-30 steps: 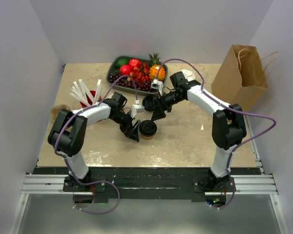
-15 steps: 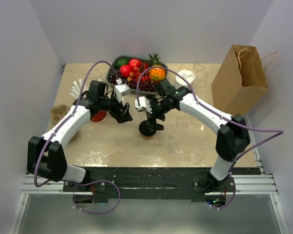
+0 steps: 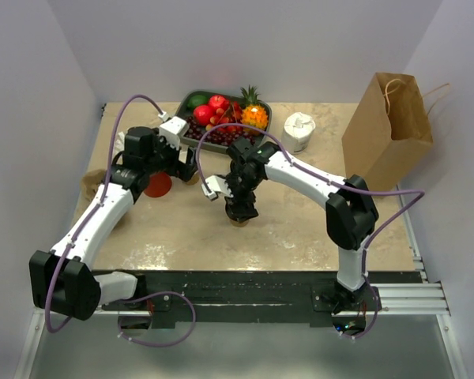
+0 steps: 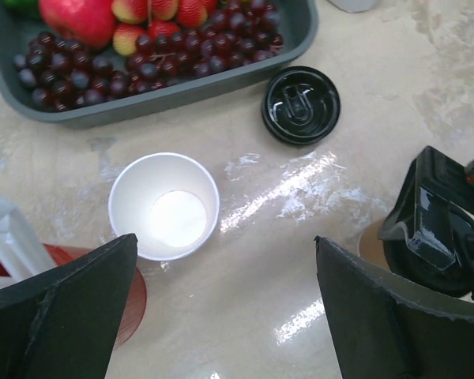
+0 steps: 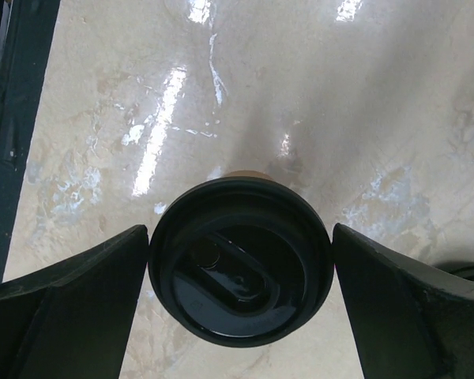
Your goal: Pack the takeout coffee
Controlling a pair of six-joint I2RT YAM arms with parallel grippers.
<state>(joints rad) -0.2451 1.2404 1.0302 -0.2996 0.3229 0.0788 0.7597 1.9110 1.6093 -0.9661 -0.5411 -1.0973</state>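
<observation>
The left gripper (image 4: 225, 239) hangs with jaws apart above a lidless cup (image 4: 164, 207). In the middle of the table (image 5: 340, 95), the right gripper (image 5: 238, 229), jaws wide apart, straddles the coffee (image 5: 241, 272). The step in hand is the grasp. Next, I think, it must close on it, then carry it toward the fruit tray.

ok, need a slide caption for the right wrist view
Right tool, jaws open, poised either side of the takeout coffee standing lidded on the table.
</observation>
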